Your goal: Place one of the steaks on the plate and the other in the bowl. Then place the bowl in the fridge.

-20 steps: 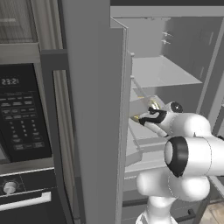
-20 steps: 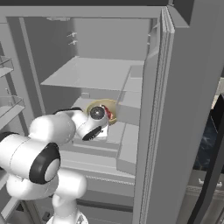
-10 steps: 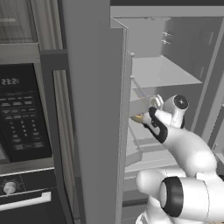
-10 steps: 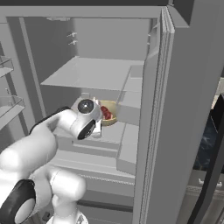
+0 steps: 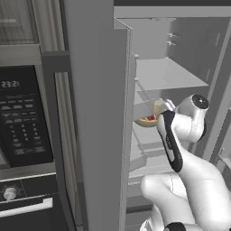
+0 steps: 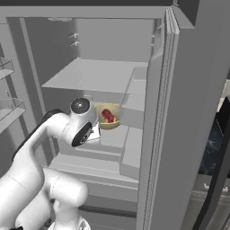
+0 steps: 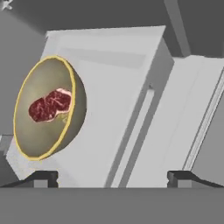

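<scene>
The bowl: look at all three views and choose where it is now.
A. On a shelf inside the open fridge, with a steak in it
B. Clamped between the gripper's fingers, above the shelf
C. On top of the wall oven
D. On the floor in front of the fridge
A. The bowl sits on a shelf inside the fridge with a steak in it; the gripper stands open, apart from it.

One bowl (image 7: 46, 107) sits inside one open fridge (image 6: 152, 112), and one steak (image 7: 49, 105) lies in that bowl. One robot arm (image 6: 40, 152) reaches in, ending in one pincer (image 7: 112, 177) with two fingertips (image 7: 43, 178). Beside the fridge stands one black oven (image 5: 25, 122) with one round knob (image 5: 10, 193).
</scene>
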